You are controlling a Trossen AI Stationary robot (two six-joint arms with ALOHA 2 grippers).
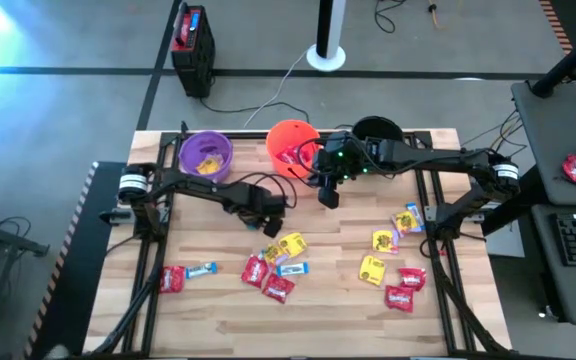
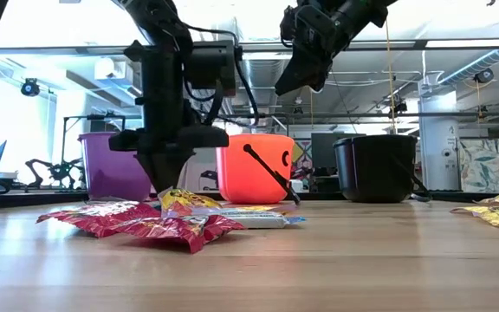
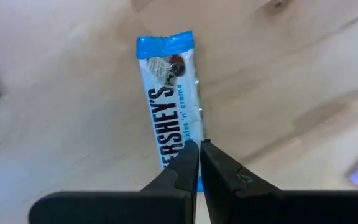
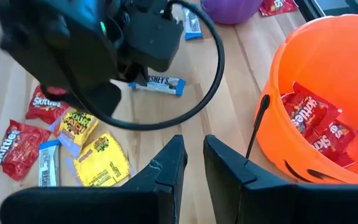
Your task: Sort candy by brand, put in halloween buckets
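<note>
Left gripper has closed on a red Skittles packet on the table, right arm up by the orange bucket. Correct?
Not quite. The left gripper is shut on a blue-and-white Hershey's packet, not a red Skittles one; the left wrist view shows the wrapper clearly. The rest holds: the packet is down at the table, and the right gripper hangs beside the orange bucket.

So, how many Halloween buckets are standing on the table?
3, in a row along the far edge: the purple bucket on the left, the orange bucket in the middle, the black bucket on the right, partly behind the right arm.
</note>
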